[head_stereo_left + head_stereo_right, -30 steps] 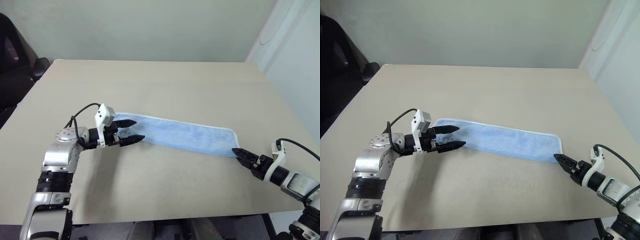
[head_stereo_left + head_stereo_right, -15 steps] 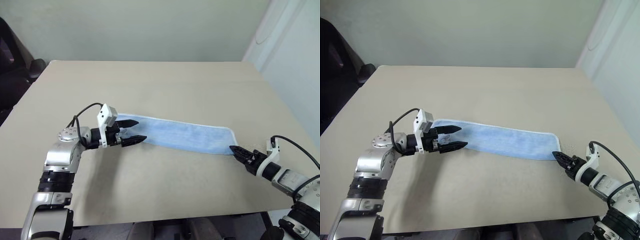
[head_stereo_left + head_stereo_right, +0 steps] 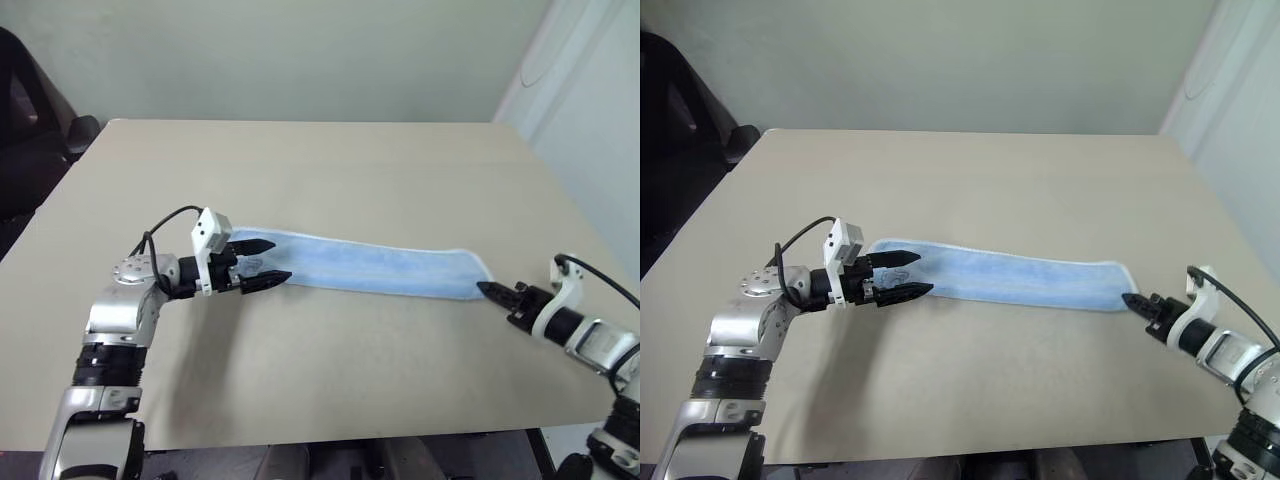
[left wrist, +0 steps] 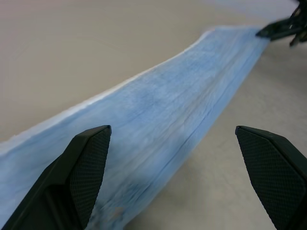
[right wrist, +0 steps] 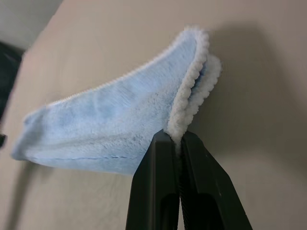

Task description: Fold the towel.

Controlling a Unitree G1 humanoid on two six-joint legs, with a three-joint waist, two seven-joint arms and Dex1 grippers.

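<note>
Where fluffy white edging doubles, right jaws pinched on the long blue terry towel (image 3: 370, 269); left jaws wide, empty.

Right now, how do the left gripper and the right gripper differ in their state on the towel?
The left gripper is open, its fingers straddling one end of the towel without gripping it; the right gripper is shut on the towel's other end, pinching its white edging. The left's end lies flat; the right's is lifted. Both point inward along the towel.

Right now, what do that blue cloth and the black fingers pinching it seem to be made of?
The towel looks like soft terry cloth: fuzzy pile, with a nubbly white stitched edge. The right gripper has fingers that look like hard matte black plastic, smooth outside; the left gripper's fingers show a fine grid texture, possibly rubbery.
</note>
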